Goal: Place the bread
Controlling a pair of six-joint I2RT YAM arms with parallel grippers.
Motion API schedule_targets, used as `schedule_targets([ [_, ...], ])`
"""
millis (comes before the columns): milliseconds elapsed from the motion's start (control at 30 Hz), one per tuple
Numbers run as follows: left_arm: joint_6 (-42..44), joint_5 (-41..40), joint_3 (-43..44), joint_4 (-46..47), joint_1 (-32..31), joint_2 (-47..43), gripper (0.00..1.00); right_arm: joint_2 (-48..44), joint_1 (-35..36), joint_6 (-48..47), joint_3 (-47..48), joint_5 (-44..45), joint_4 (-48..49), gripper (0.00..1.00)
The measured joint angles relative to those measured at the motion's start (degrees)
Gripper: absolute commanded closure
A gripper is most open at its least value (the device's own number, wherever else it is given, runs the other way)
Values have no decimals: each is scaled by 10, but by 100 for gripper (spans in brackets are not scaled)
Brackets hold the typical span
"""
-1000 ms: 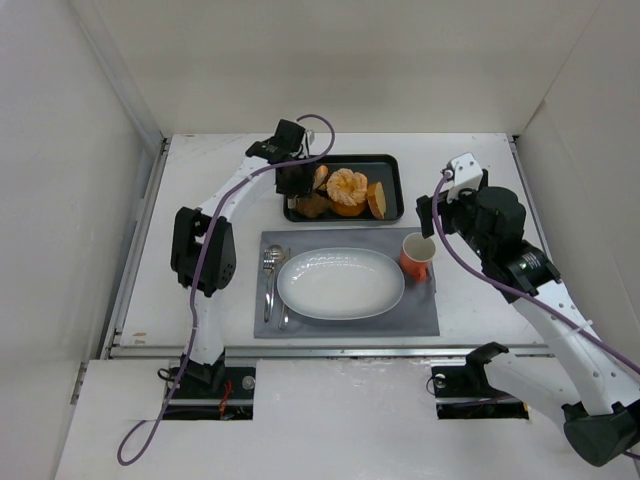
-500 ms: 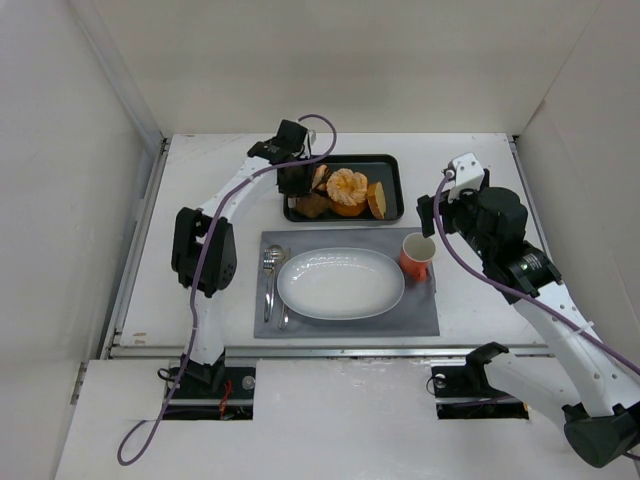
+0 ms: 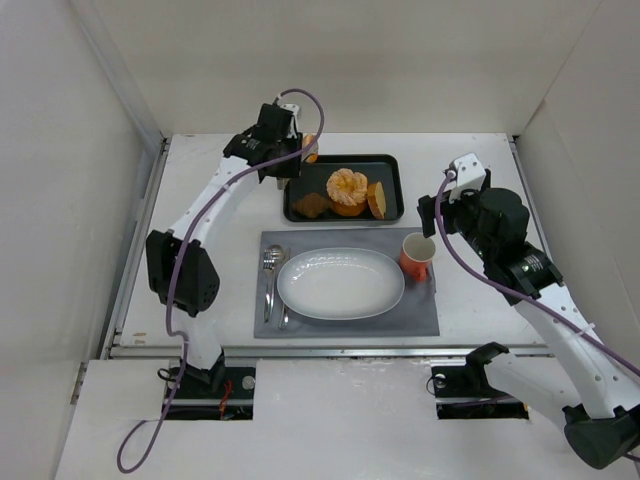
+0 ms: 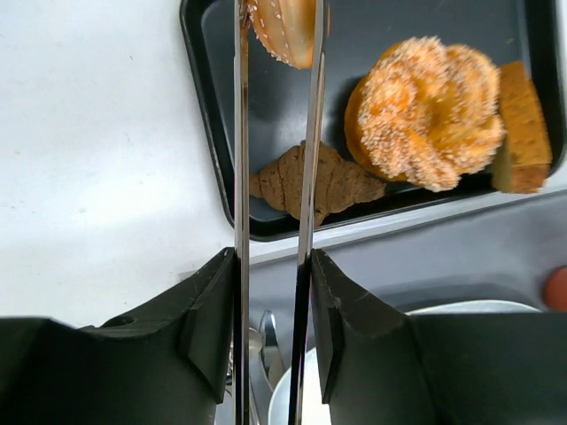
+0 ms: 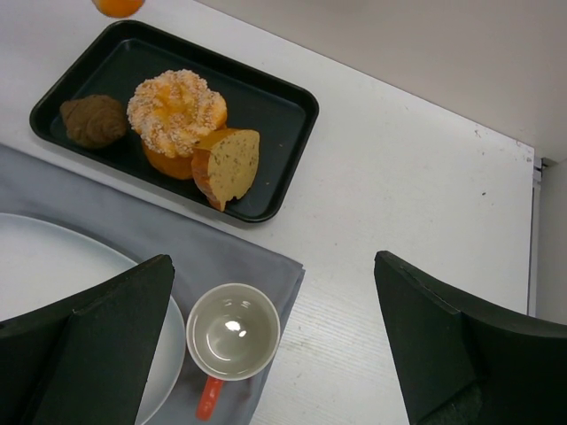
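The bread (image 3: 311,148) is a small glossy golden-orange roll, held off the black tray (image 3: 391,166) above its back left corner. My left gripper (image 3: 303,150) is shut on it. In the left wrist view the bread (image 4: 285,32) sits pinched between the two thin fingers (image 4: 241,133) near their tips, with the left gripper (image 4: 276,19) well above the tray (image 4: 221,106). The roll's underside (image 5: 118,6) shows at the top edge of the right wrist view. My right gripper (image 3: 431,214) hangs open above the orange cup (image 3: 417,256), holding nothing; the right gripper (image 5: 275,310) frames the cup (image 5: 233,331).
The tray holds a round sugared pastry (image 3: 347,190), a dark brown chunk (image 3: 312,206) and a cut loaf slice (image 3: 376,199). In front lies a grey placemat (image 3: 422,312) with a white oval plate (image 3: 340,284) and cutlery (image 3: 271,268) at its left.
My left gripper rose with the bread. The right arm stayed still.
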Motion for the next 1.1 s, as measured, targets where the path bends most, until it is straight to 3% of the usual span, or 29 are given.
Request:
schedule_targets([
  [267,-7,0,-105,11,-31,-147,84,0,0,0,0,3,0,0],
  [500,-52,-3,-308,21,-167,-361,84,0,0,0,0,5,1,0],
  [633,-92,-3,-378,-13,-236,-450,84,0,0,0,-1,6,2,0],
  [767,-118,-7,-406,-27,-266,-474,84,0,0,0,-2,9,3,0],
  [1100,-138,2,-461,-31,-272,-455,84,0,0,0,-2,14,4,0],
])
